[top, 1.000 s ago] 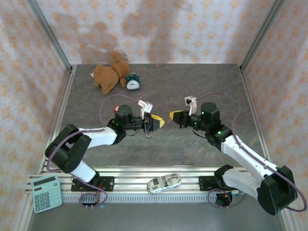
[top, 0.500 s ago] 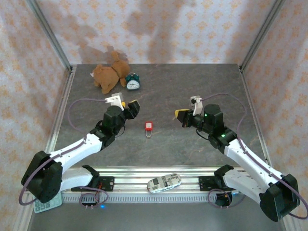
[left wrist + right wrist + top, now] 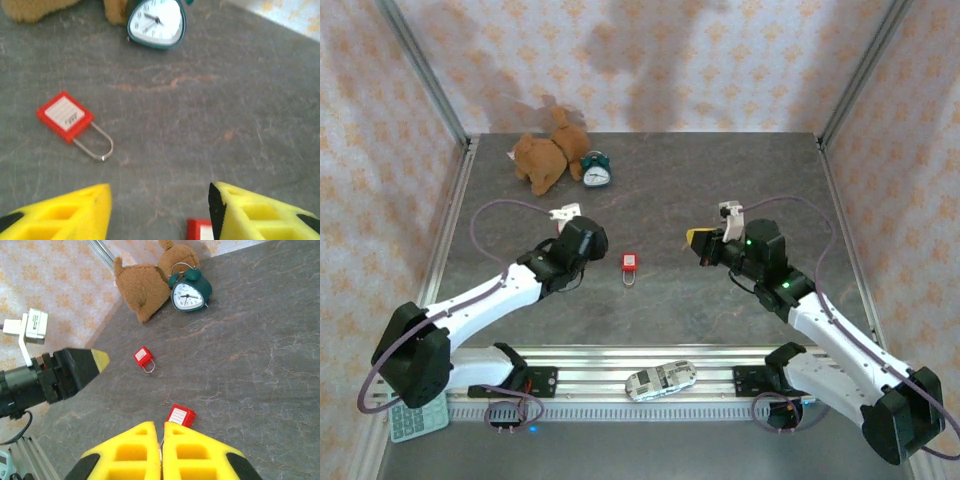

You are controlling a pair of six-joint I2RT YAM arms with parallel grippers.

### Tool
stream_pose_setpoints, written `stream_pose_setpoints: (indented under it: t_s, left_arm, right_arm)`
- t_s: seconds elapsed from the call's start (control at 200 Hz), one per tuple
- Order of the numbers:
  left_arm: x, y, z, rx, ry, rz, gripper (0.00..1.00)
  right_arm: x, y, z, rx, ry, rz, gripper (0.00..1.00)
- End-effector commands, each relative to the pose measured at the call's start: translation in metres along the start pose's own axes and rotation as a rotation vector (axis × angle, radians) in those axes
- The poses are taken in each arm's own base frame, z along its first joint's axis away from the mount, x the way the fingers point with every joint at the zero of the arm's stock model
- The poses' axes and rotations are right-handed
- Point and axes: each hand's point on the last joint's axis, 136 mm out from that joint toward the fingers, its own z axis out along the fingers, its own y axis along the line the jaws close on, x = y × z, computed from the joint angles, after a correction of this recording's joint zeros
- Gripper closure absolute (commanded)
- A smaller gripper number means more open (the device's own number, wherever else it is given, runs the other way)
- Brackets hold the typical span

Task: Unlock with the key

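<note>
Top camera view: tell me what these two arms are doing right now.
Neither arm holds the red padlock; it lies flat on the table between them. The left gripper is open, off the padlock. The right gripper is shut, with the red padlock on the table beyond its fingertips; whether it grips a key is unclear. The teddy bear and clock sit at the back.

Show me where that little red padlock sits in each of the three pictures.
Top external: the red padlock lies near the picture's centre, shackle toward the bottom edge.
Left wrist: the padlock is at the bottom edge, right of centre, partly out of view.
Right wrist: the padlock is just beyond the gripper's fingertips.
Shared landmark: the green alarm clock.
</note>
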Motion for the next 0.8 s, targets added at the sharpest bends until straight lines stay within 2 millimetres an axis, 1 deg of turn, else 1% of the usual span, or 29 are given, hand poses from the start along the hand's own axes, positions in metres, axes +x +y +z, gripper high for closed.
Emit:
stream_pose_setpoints:
  t_s: [0.0, 0.16, 0.335, 0.45, 0.501, 0.676, 0.706, 0.726, 0.796]
  left_arm:
    - [0.027, 0.012, -0.008, -0.137, 0.097, 0.055, 0.41]
    - [0.050, -0.011, 0.000, -0.214, 0.226, 0.196, 0.38]
    - [0.068, -0.033, 0.017, -0.246, 0.394, 0.319, 0.41]
    - [0.080, -0.039, 0.026, -0.273, 0.459, 0.391, 0.41]
    - [0.085, -0.044, 0.029, -0.266, 0.482, 0.411, 0.39]
    - [0.093, -0.057, 0.042, -0.248, 0.520, 0.462, 0.39]
    - [0.092, -0.061, 0.042, -0.235, 0.525, 0.465, 0.39]
    - [0.099, -0.059, 0.048, -0.249, 0.546, 0.479, 0.39]
    - [0.101, -0.059, 0.053, -0.263, 0.554, 0.494, 0.38]
  right_arm:
    - [-0.006, -0.005, -0.003, 0.032, -0.057, -0.012, 0.93]
    - [-0.010, -0.011, -0.005, 0.064, -0.090, -0.013, 0.93]
    - [-0.007, -0.014, -0.007, 0.075, -0.092, -0.021, 0.93]
    - [-0.008, -0.013, -0.010, 0.072, -0.095, -0.025, 0.93]
    - [-0.008, -0.011, -0.011, 0.068, -0.096, -0.028, 0.93]
    - [-0.007, -0.012, -0.013, 0.069, -0.105, -0.037, 0.93]
    - [-0.007, -0.012, -0.013, 0.069, -0.105, -0.039, 0.93]
    - [-0.007, -0.012, -0.013, 0.069, -0.105, -0.039, 0.93]
    - [-0.008, -0.012, -0.014, 0.073, -0.108, -0.043, 0.93]
